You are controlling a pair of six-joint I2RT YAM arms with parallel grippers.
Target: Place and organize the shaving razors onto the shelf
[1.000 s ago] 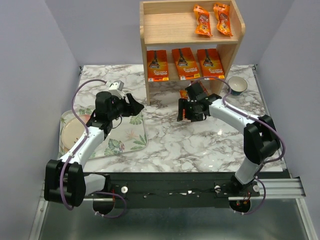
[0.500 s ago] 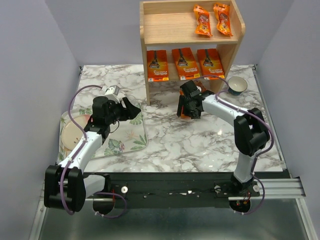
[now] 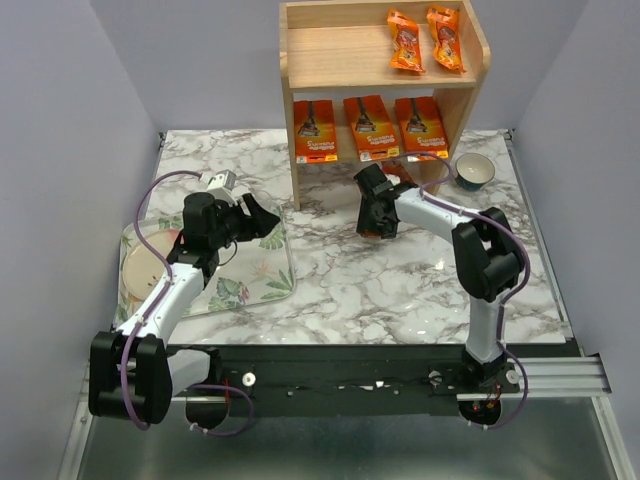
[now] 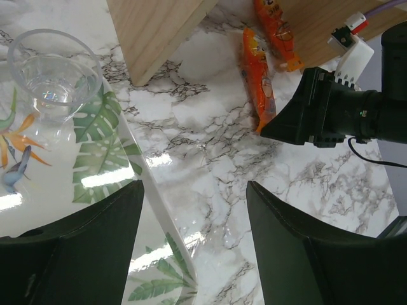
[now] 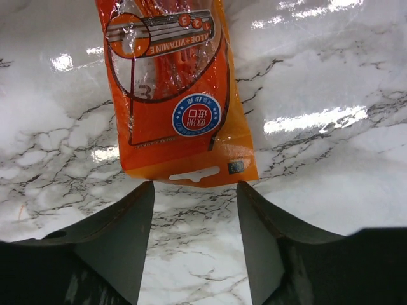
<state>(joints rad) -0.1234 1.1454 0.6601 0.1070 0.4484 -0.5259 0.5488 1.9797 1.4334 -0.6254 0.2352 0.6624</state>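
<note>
One narrow razor pack [image 5: 175,95] lies flat on the marble bench [image 5: 331,210] just before the shelf [image 3: 300,60]. Its long axis runs roughly near to far, with the hang-hole end toward the right end effector [image 5: 194,190] and the other end cut off. Those fingers stand apart, not clamped on it. The left end effector [image 4: 194,248] is also apart and empty.

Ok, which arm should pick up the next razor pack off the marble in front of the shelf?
Right. The right gripper hangs directly over a razor pack, jaws open at its near end. The left gripper is off at the edge of the leaf-print tray, farther away.
</note>
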